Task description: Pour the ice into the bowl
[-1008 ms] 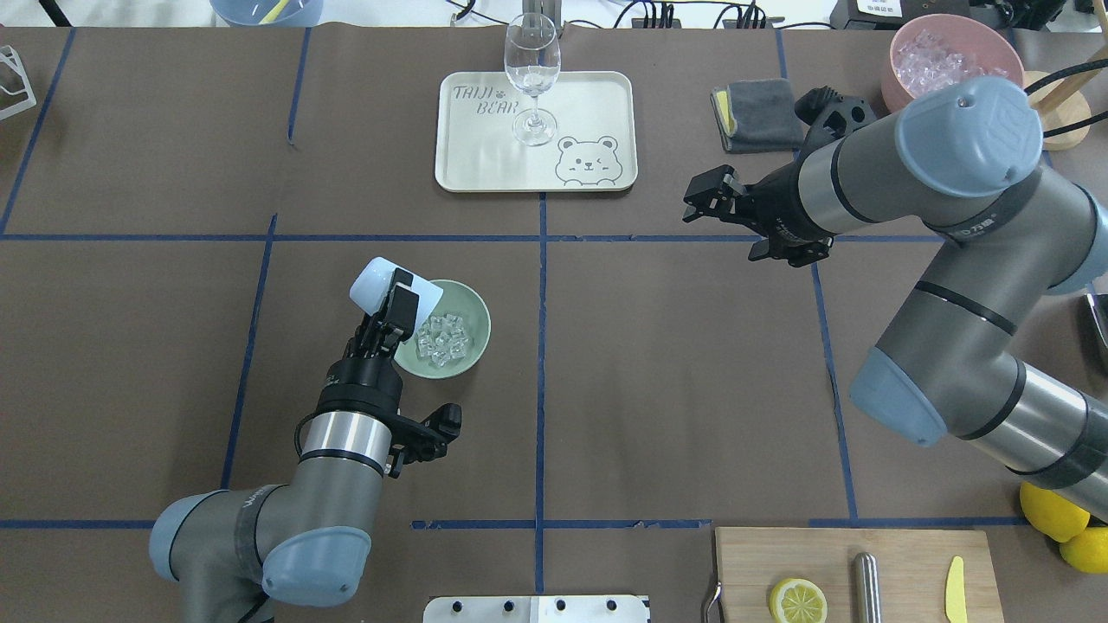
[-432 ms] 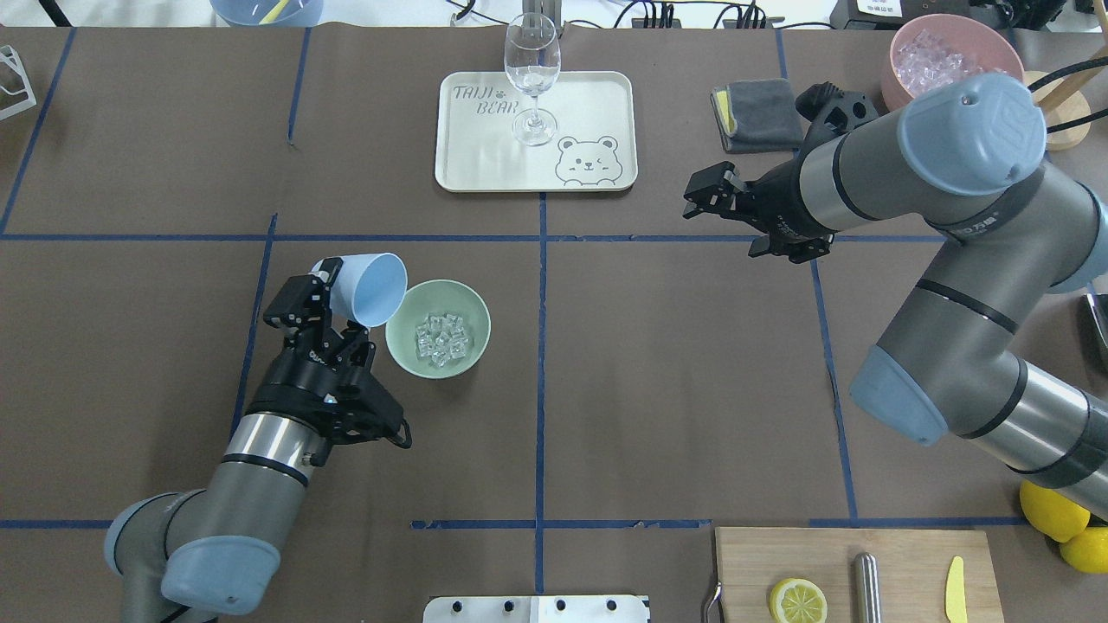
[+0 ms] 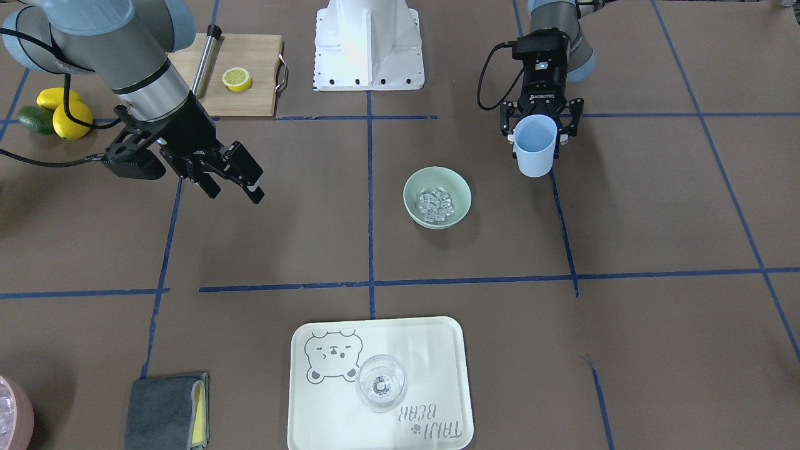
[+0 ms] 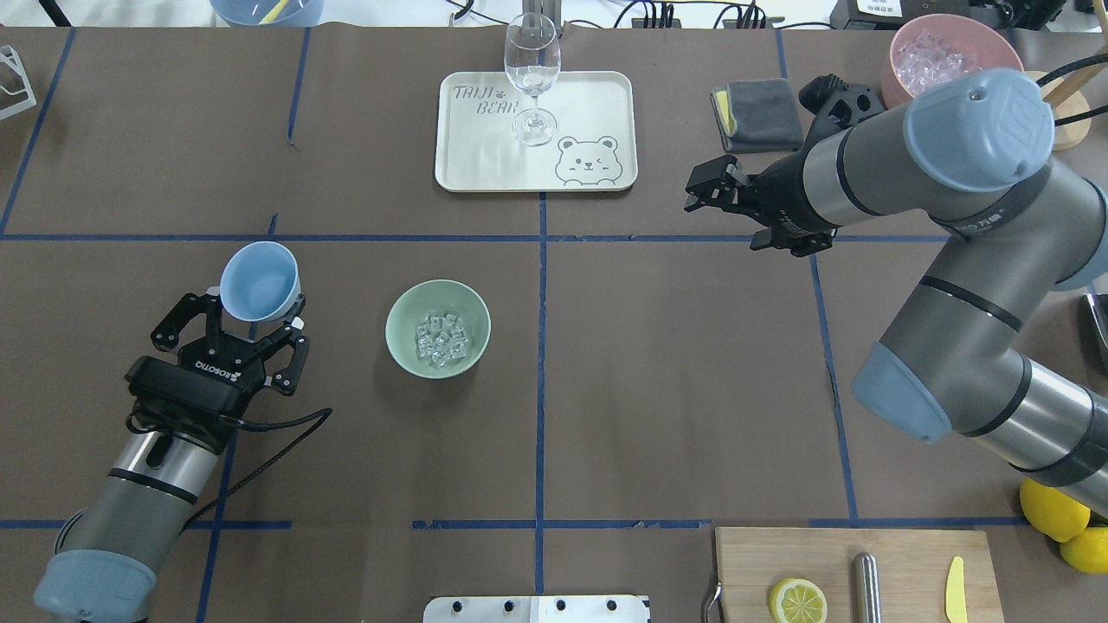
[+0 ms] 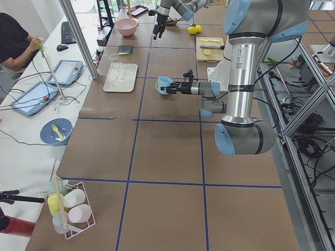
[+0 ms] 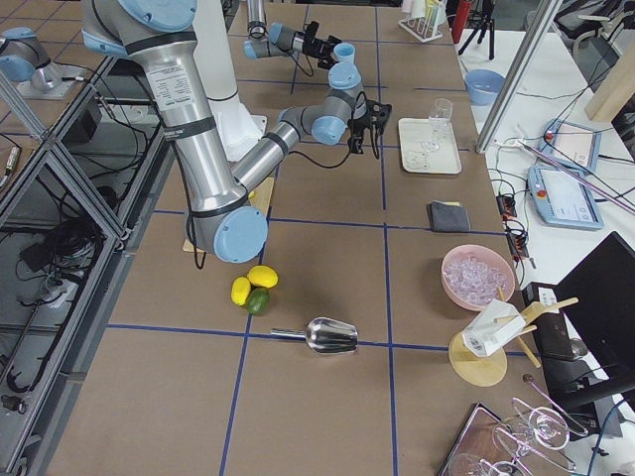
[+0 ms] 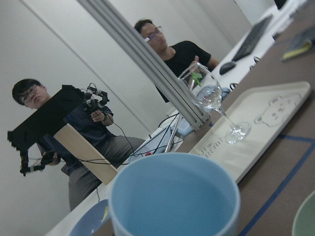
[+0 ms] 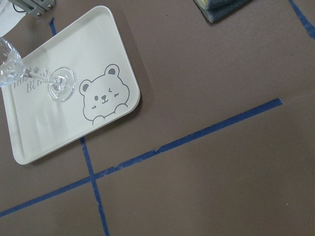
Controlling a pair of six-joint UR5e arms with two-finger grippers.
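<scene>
Firmly, the left gripper (image 4: 256, 305) had its two fingers closed on the blue cup (image 4: 259, 280), one on each outer side of its body. The cup stood upright with its mouth up, and the left wrist view showed its inside empty. It hung above the table (image 4: 675, 372), clear of the surface, over a blue tape line (image 4: 251, 333). Bare brown paper lay between the cup and the bowl (image 4: 407, 348), which sat to the robot's right of it, not touching. The ice (image 4: 442, 337) lay heaped in the bottom of the bowl, well below the rim. Open surface ran all round the bowl, up to the tape cross (image 4: 541, 238) beyond it.

The right gripper (image 3: 236, 187) hung with its fingers spread apart and nothing between them, above bare table, well apart from the bowl. Just beyond it lay a folded grey cloth (image 4: 762, 114), and past that a pink bowl (image 4: 892, 73) holding more ice at the table's far edge.

A cream tray (image 4: 597, 104) with a bear drawing sat at the far middle, with a wine glass (image 4: 531, 65) standing on it. At the near edge, by the right arm's base, lay a wooden cutting board (image 4: 753, 554) with a half lemon (image 4: 797, 600), and whole lemons (image 4: 1052, 510) beside it.

Brown paper covered the table, marked into squares by blue tape. Two people showed in the left wrist view, beyond the far edge.
</scene>
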